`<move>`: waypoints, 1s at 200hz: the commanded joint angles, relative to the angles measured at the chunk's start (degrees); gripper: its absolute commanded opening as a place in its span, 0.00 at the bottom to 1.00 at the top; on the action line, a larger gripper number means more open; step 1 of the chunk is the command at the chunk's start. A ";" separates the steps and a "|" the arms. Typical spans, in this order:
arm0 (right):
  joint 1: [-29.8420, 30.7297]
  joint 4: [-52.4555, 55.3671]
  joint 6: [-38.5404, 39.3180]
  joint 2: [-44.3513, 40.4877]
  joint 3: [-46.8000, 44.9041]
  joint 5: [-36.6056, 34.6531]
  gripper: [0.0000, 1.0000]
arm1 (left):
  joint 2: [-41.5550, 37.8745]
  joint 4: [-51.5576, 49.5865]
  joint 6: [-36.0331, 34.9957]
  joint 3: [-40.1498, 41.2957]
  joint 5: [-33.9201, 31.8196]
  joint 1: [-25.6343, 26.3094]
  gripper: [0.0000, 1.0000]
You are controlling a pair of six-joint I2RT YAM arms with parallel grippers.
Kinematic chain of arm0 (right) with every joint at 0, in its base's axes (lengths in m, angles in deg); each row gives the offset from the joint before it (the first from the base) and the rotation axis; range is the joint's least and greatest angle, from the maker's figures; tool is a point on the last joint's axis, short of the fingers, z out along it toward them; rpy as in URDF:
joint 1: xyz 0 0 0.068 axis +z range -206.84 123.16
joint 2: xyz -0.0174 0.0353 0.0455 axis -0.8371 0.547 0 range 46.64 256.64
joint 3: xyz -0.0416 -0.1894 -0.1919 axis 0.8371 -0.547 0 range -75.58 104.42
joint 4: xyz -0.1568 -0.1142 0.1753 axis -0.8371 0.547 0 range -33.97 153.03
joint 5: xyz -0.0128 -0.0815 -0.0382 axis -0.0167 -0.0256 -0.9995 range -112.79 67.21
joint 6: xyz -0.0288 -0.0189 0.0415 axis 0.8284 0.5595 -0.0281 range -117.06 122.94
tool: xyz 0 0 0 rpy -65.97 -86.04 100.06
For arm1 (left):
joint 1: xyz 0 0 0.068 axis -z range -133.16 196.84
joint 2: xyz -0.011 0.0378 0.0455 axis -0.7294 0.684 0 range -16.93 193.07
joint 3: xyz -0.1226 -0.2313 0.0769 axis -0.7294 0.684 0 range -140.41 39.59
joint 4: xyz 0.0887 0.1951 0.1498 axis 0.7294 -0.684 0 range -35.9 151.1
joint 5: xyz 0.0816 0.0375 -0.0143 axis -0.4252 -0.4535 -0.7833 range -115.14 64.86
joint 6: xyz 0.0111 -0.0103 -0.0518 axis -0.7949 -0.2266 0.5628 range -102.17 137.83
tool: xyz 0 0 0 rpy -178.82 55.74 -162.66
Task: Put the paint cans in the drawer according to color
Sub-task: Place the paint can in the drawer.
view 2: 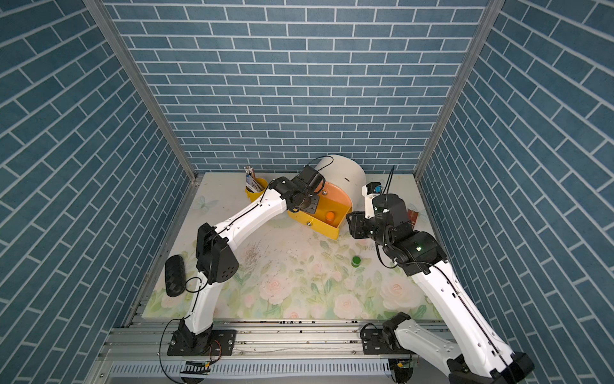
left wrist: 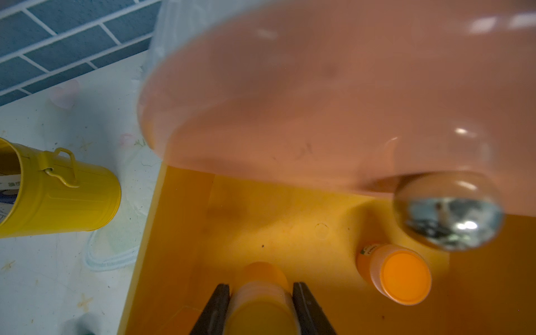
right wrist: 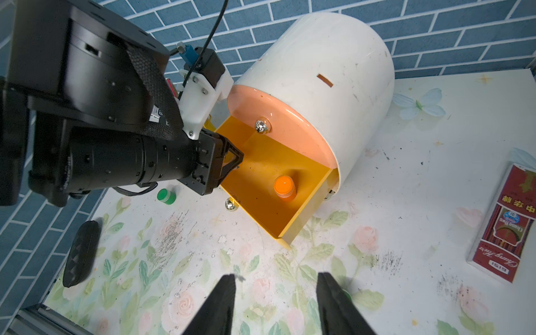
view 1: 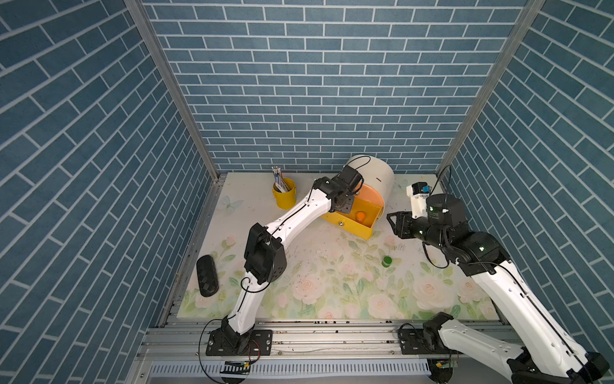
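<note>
1. A black case (view 1: pixel 207 275) lies at the near left edge of the floral surface (view 1: pixel 332 299).
2. Farther in, a green paint can (view 1: pixel 386 261) stands upright on the surface, right of centre and well apart from the drawer.
3. Beyond it, the right arm (view 1: pixel 518 299) holds the right jaws spread with nothing between them. They are above the surface near the pulled-out tray's right corner and clear of it.
4. In the right wrist view, a second green paint can (right wrist: pixel 166 196) stands just outside the tray's front, under the left arm (view 1: pixel 292 219).
5. The drawer (view 1: pixel 375 173) is a white round-topped chest with its yellow-orange tray (view 1: pixel 349 227) pulled out. An orange paint can (view 1: pixel 360 216) stands upright inside the tray.
6. The left jaws pinch another orange can (left wrist: pixel 262 275) by its sides, at the tray. Whether it touches the tray floor cannot be told.
7. The peach front (right wrist: pixel 278 121) above the tray is closed.
8. Farthest back, a yellow pencil cup (view 1: pixel 284 196) stands left of the chest, and a red box (right wrist: pixel 504 229) lies to its right.
</note>
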 commanded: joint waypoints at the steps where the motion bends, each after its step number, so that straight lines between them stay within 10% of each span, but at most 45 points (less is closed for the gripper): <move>1: -0.26 0.23 -0.18 -0.93 -0.44 -0.61 0.50 | 0.94 0.69 -0.76 -1.29 0.85 -0.57 0.21; 137: -0.40 0.58 -0.36 -1.64 -0.16 -1.42 0.50 | 4.41 4.12 -1.56 -1.22 2.13 -2.07 0.19; 200: -0.39 0.58 -0.27 -1.42 0.05 -1.52 0.50 | 4.54 4.58 -1.78 -1.20 2.56 -2.15 0.39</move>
